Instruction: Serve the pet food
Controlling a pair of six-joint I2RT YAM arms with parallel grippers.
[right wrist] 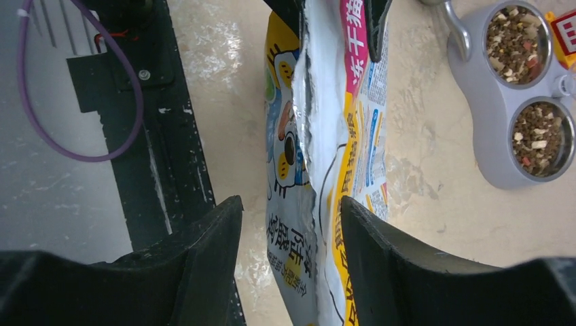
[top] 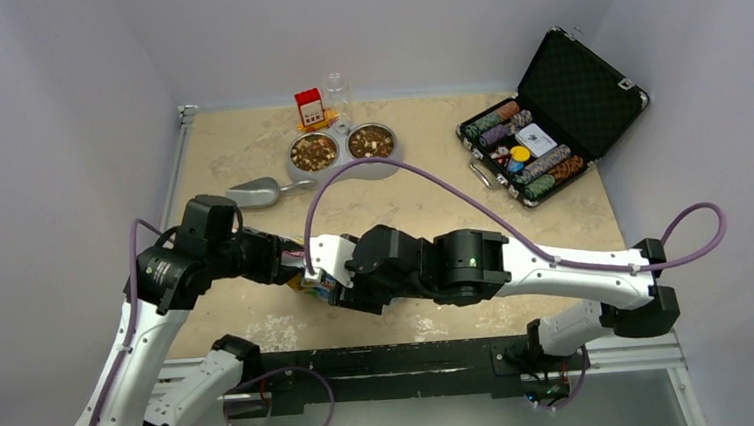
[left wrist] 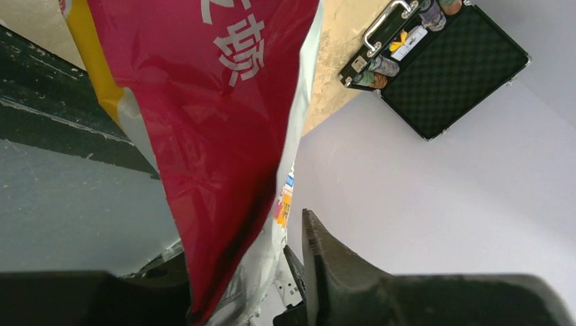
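The pet food bag [top: 311, 284], white and yellow with a cartoon print and a red face, hangs between both grippers near the table's front. My left gripper [left wrist: 231, 272] is closing on its red side [left wrist: 217, 122]. My right gripper [right wrist: 291, 204] is open, its jaws on either side of the bag's torn silver edge [right wrist: 326, 170], which lies against the right finger [right wrist: 380, 251]. Brown kibble [top: 314, 153] fills both cups of the grey double bowl [top: 345, 168], also in the right wrist view [right wrist: 540, 139]. A metal scoop [top: 256, 193] lies left of the bowl.
A small red box [top: 310, 107] and a clear glass [top: 336, 91] stand behind the bowl. An open black case of poker chips [top: 539, 147] sits at the back right. The black mounting rail [top: 394, 367] runs along the near edge.
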